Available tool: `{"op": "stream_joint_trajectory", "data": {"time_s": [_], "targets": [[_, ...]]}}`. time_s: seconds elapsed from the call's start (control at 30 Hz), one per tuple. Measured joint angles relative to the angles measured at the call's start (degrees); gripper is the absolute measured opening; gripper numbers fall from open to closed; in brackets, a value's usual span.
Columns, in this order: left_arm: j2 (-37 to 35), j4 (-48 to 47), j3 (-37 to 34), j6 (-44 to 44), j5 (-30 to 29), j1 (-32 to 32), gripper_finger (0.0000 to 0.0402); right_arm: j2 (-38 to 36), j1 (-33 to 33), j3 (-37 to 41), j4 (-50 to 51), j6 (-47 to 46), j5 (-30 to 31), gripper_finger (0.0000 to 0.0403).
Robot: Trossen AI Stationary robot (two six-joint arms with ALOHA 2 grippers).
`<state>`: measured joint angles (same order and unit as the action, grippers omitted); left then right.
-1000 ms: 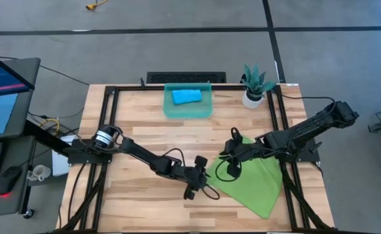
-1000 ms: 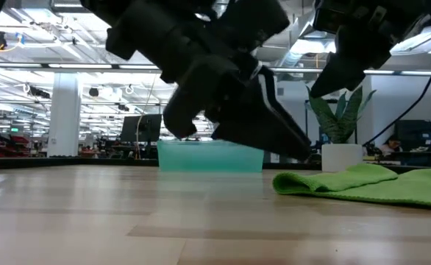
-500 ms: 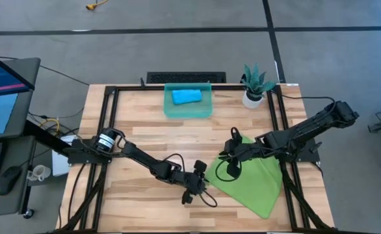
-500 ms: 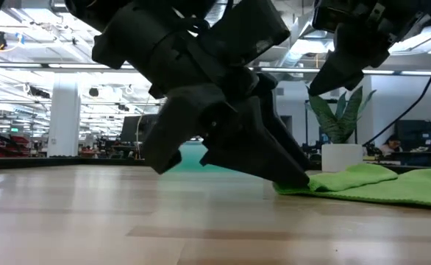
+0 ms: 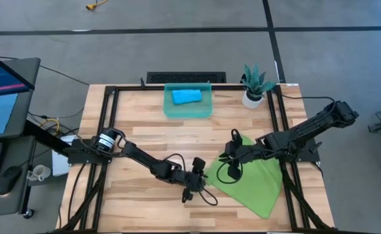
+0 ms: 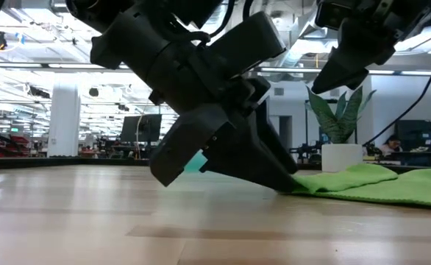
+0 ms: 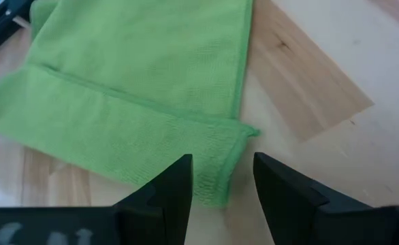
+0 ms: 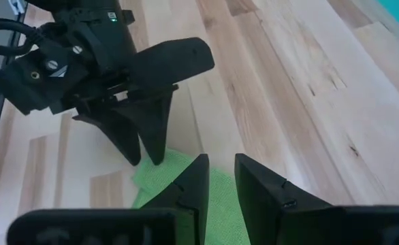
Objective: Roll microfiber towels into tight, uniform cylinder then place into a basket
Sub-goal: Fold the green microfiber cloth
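Reaching low across the pale wooden plank table (image 5: 138,123), the left gripper (image 5: 196,174) tilts steeply down with its tips at the near corner of the large lime-green microfiber towel (image 5: 252,182), fingers spread a little with the folded corner between them in the left wrist view; whether they actually pinch the cloth cannot be told. The right gripper (image 5: 231,151) hangs just above the far edge of that same green towel (image 6: 377,184), its arm stretched in from the right side of the table; its fingers stand slightly apart with nothing between them. The green towel lies mostly flat with one edge folded over, well apart from the small translucent teal plastic basket (image 5: 188,112) at the far edge of the table. Inside the basket rests the bright sky-blue rolled towel (image 5: 186,97). Just right of the basket stands a white pot with a green plant (image 5: 254,86). Beyond the table lies grey floor, and the low view shows a lit hall with ceiling lights.
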<state>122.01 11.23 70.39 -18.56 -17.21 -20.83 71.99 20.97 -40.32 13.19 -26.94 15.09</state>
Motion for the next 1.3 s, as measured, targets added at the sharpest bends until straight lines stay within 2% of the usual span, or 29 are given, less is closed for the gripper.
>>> {"op": "stream_joint_trajectory", "data": {"time_s": [0.73,0.87,1.03,1.13,1.3], "targets": [[-0.01,2.04,0.00,5.76,-3.55,1.47,0.0144,0.00,0.00,0.00,-0.42,-0.07,0.00,0.0095],[-0.01,2.21,0.00,5.76,-3.46,1.47,0.0111,0.00,0.00,0.00,-0.42,-0.07,0.00,0.0095],[-0.01,2.21,0.00,5.89,2.37,1.70,0.0051,0.00,0.00,0.00,-0.42,-0.07,0.00,0.0095],[-0.01,2.21,0.00,5.93,2.69,1.69,0.0016,0.00,0.00,0.00,-0.42,-0.08,0.00,0.0095],[-0.01,2.27,0.00,6.63,1.34,1.69,0.0005,0.00,0.00,0.00,-0.39,-0.07,0.00,0.0095]]}}
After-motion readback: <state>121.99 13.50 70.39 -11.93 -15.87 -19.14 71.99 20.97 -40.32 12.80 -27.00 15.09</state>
